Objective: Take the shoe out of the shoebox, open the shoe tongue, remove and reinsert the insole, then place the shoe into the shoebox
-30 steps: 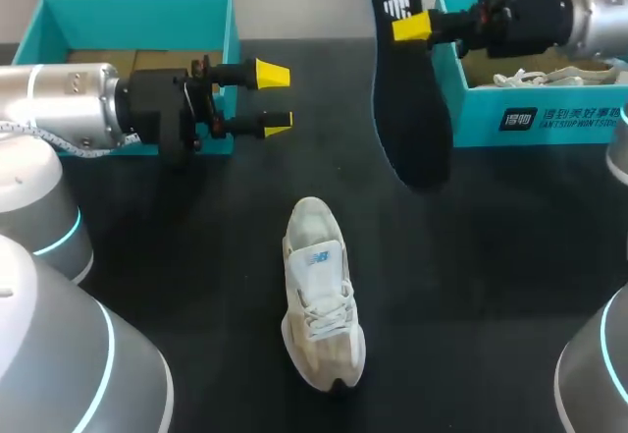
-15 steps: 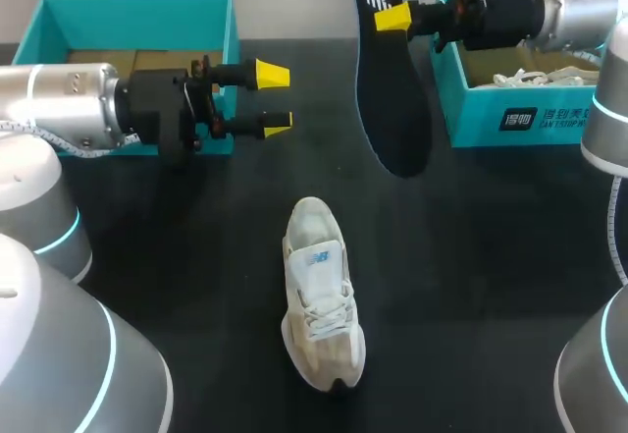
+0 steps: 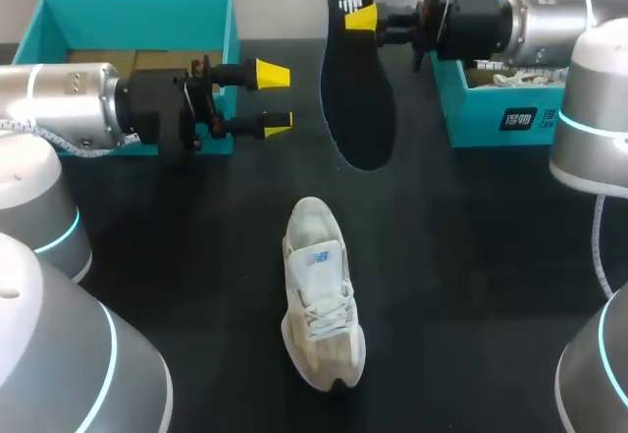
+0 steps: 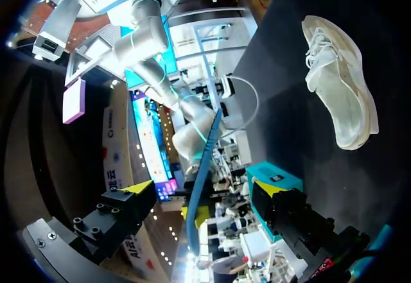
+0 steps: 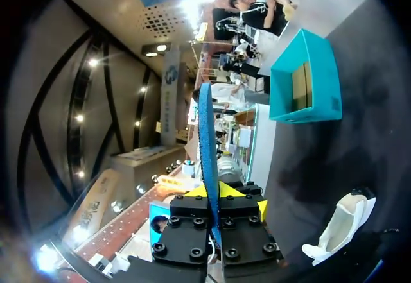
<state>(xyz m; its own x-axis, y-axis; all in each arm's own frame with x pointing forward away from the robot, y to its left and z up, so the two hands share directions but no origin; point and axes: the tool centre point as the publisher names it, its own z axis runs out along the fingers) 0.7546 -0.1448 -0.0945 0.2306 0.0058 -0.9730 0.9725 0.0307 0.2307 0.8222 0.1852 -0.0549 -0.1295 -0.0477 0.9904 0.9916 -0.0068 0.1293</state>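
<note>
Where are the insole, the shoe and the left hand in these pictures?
insole (image 3: 358, 94), head view, middle of its dark face.
shoe (image 3: 325, 307), head view, on the laces.
left hand (image 3: 276, 99), head view, midway between its yellow tips.

Off-white shoe (image 3: 319, 296) lies mid-table; dark insole (image 3: 358, 84) is held flat beyond; open teal shoebox (image 3: 496, 119), contents unclear.

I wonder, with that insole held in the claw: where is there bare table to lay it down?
Bare table lies right of the shoe, before the right shoebox, and left of the shoe. Crowded up by the left claw and held insole.
</note>
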